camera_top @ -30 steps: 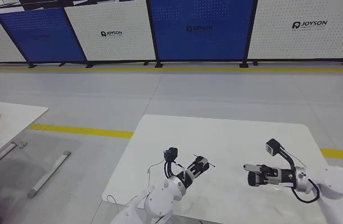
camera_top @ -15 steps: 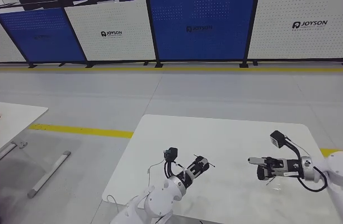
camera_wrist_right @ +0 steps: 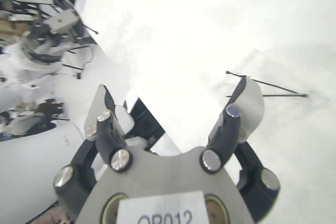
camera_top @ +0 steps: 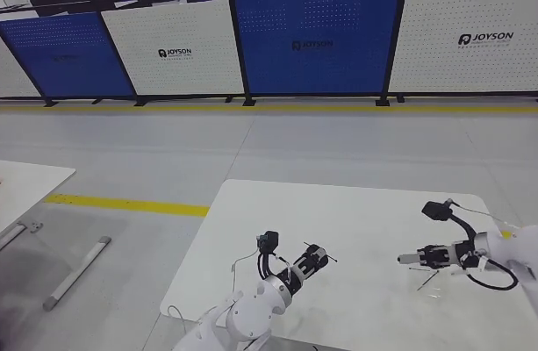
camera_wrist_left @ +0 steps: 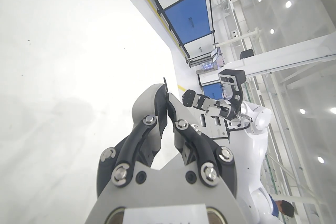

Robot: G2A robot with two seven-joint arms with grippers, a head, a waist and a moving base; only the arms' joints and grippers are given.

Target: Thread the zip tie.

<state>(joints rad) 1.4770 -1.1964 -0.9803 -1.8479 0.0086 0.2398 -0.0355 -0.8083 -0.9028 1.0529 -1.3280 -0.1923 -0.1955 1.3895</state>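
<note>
My left end effector (camera_wrist_left: 166,97) is over the near left part of the white tabletop (camera_top: 356,211). Its fingers are pressed together, pinching a thin black zip tie (camera_wrist_left: 165,82) whose end sticks out past the fingertips. My right end effector (camera_wrist_right: 173,85) is over the right side of the tabletop, well apart from the left one, with fingers spread wide and holding nothing. Two loose zip ties (camera_wrist_right: 275,87) lie flat on the tabletop just beside it, meeting at one end in a narrow V. One fingertip (camera_wrist_right: 249,93) stands in front of their open ends; I cannot tell whether it touches them.
</note>
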